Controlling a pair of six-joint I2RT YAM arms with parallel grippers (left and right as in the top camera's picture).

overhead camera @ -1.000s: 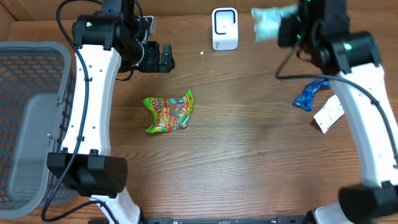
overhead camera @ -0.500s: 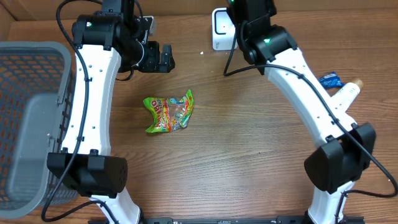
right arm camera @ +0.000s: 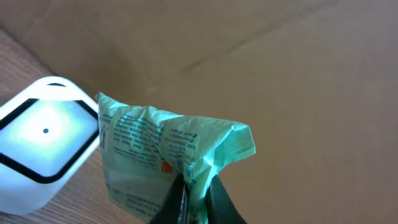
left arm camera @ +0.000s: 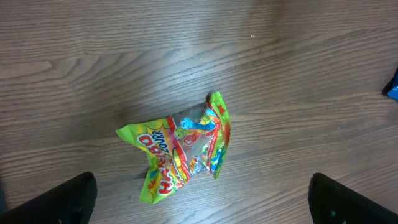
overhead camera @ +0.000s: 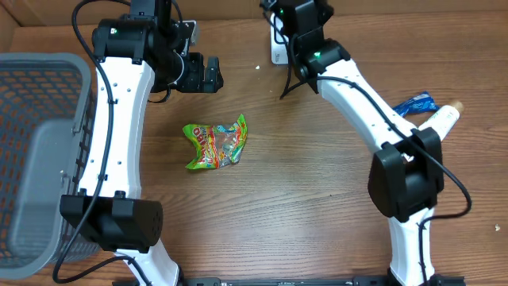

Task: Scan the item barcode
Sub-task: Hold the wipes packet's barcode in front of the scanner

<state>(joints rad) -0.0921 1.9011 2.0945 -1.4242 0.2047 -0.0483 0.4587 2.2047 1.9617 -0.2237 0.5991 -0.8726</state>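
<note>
Packet of pale green printed plastic (right arm camera: 168,155) hangs crumpled in the right gripper (right arm camera: 194,190), whose two dark fingertips are pressed together on its lower fold. In the right wrist view the packet is in the air just beside the white rounded barcode scanner with a dark-framed glowing window (right arm camera: 43,137), printed side towards the camera; whether the two touch cannot be told. A plain brown cardboard wall (right arm camera: 280,74) fills the background there.

From overhead, the right arm stretches across to the far edge of the brown wooden table (overhead camera: 302,199), near its middle, and covers most of the scanner. The left gripper (overhead camera: 210,74) hovers over the far-left part of the table with its jaws spread wide and nothing between them; its black fingers (left arm camera: 62,199) show at both lower corners of the left wrist view.

A bright green, yellow and red candy bag (overhead camera: 216,143) lies flat and wrinkled left of the table's centre. A grey mesh basket (overhead camera: 32,87) stands at the left edge. By the right edge lie a blue wrapper (overhead camera: 414,103) and a white tube (overhead camera: 443,119), close together
</note>
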